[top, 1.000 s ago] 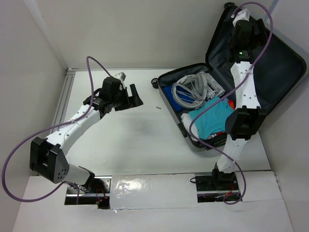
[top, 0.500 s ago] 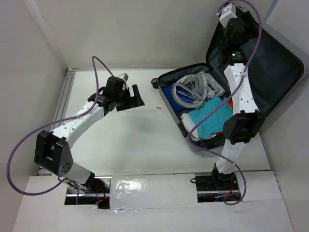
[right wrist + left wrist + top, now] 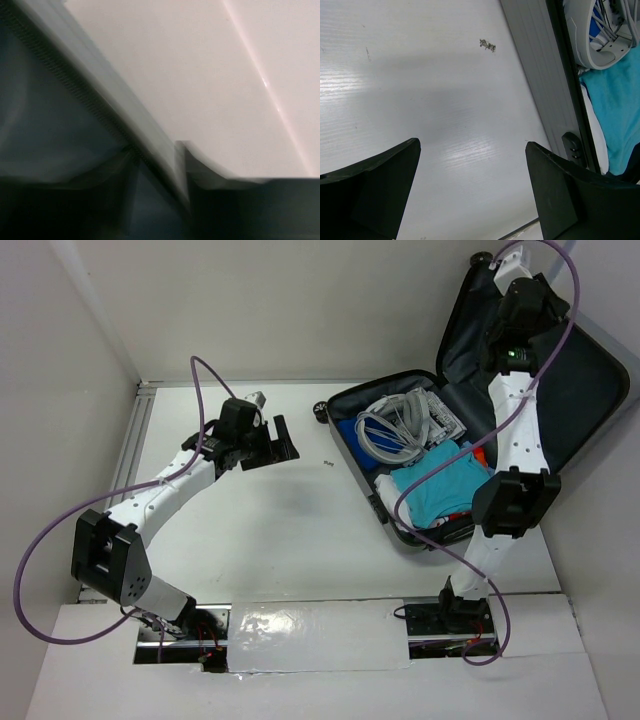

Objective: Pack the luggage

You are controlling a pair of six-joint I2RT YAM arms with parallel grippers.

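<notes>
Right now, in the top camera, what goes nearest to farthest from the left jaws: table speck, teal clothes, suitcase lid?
1. Speck, on the table, just to their right.
2. Teal clothes, inside the suitcase.
3. Suitcase lid, raised at the far right.

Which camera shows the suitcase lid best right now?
The top external view: nearly the whole open lid shows, dark lining towards the camera. The right wrist view catches only a blurred stretch of its edge; the left wrist view shows none of it.
</notes>
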